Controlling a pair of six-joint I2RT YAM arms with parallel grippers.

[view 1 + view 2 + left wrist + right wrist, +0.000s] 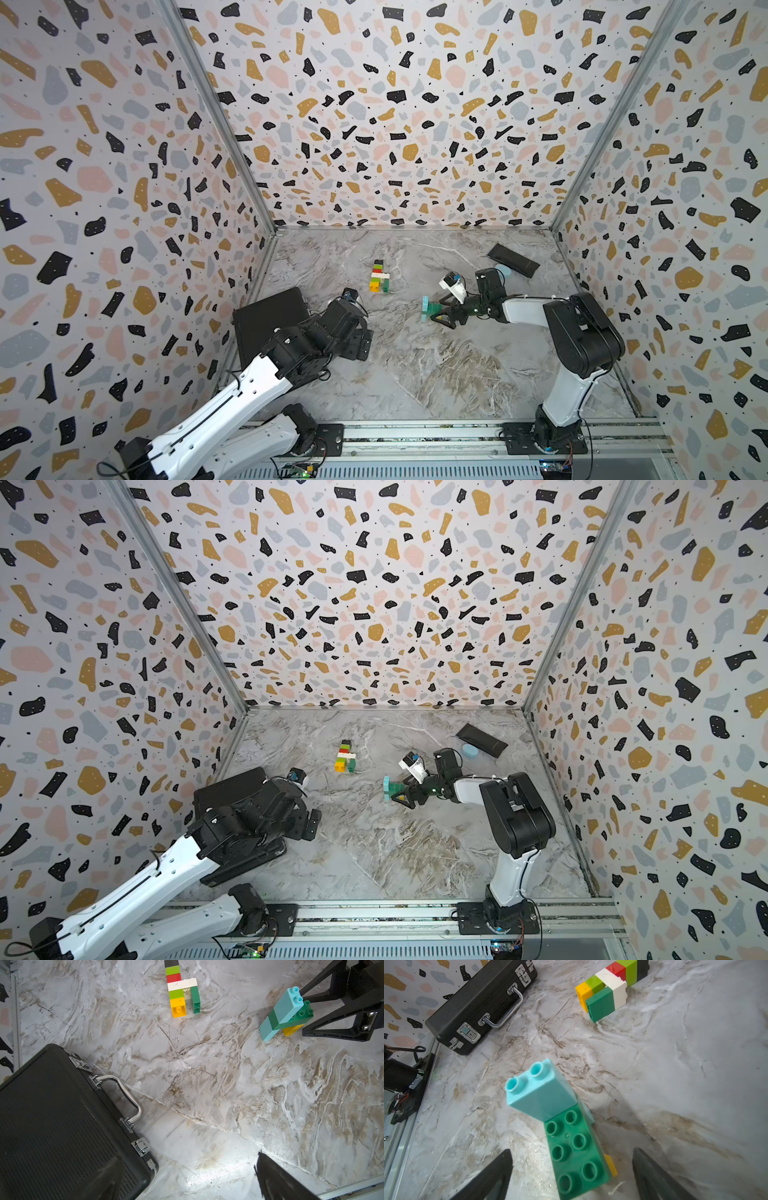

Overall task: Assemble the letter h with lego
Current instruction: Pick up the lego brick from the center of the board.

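Marble table (415, 365), your lego h (379, 276) looks done to me; right gripper (572, 1153) spread around the leftover clump (286, 1007), left gripper (365, 344) spread wide, empty

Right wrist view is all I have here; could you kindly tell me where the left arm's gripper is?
Observer: The left gripper hangs beside the black briefcase, jaws wide open and holding nothing.
Operator: Thank you. Is anything else lying about that I cannot see?
Observer: Yes. In both top views, a pale-blue oval thing lies right by a flat black pouch in the far corner, diagonally across from the briefcase.
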